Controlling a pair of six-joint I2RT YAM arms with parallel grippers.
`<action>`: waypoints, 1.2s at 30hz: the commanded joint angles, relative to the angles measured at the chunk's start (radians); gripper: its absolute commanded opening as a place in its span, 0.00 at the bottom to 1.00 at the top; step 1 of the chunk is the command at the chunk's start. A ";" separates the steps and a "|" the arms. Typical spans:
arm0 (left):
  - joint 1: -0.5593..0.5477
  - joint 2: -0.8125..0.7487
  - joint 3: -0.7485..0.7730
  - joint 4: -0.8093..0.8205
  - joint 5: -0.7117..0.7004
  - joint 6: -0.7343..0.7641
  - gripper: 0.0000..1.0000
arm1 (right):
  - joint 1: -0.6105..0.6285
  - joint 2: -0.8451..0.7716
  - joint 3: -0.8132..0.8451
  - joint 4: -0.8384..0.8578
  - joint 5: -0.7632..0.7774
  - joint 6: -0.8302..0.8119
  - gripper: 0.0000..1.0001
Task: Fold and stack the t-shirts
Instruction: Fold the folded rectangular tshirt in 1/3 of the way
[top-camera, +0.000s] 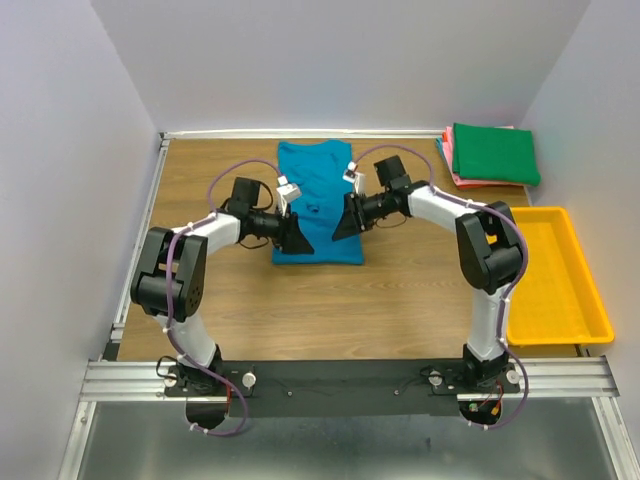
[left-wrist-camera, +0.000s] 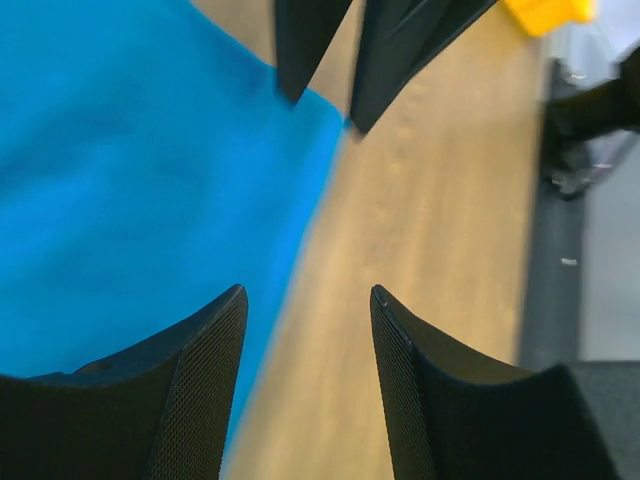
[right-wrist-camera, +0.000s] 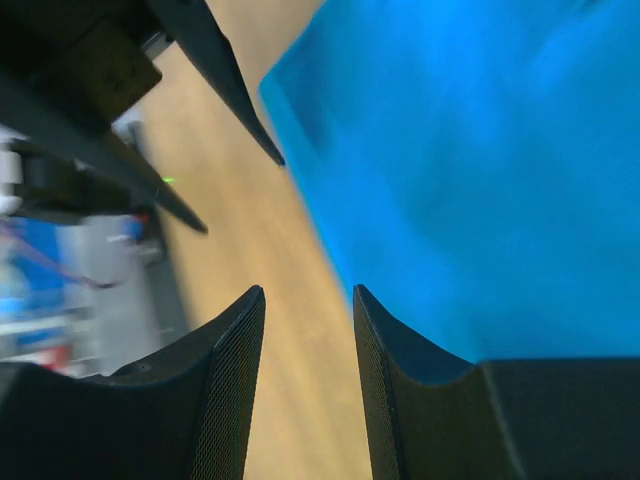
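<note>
A teal-blue t-shirt (top-camera: 318, 200) lies flat mid-table, its sides folded in to a long strip. My left gripper (top-camera: 296, 234) hovers over its near-left edge and my right gripper (top-camera: 346, 219) over its right edge, the two facing each other. In the left wrist view the left gripper (left-wrist-camera: 308, 292) is open, with bare wood between its fingers and the shirt (left-wrist-camera: 130, 170) beside the left one. In the right wrist view the right gripper (right-wrist-camera: 308, 290) is open over wood at the edge of the shirt (right-wrist-camera: 470, 150). A folded dark green shirt (top-camera: 494, 153) tops pink ones (top-camera: 452, 152) at the back right.
A yellow plastic tray (top-camera: 555, 275) sits along the table's right side, below the folded stack. White walls close in the table on three sides. The right gripper's fingers (left-wrist-camera: 300, 40) show at the top of the left wrist view.
</note>
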 joint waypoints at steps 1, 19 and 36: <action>-0.038 -0.061 -0.068 0.163 0.088 -0.213 0.61 | 0.036 -0.041 -0.119 0.219 -0.130 0.329 0.48; 0.153 0.234 -0.147 0.142 0.036 -0.202 0.62 | -0.046 0.118 -0.319 0.298 -0.020 0.339 0.46; 0.150 -0.228 0.097 -0.547 -0.194 0.799 0.57 | 0.029 -0.274 -0.141 -0.173 0.323 -0.484 0.48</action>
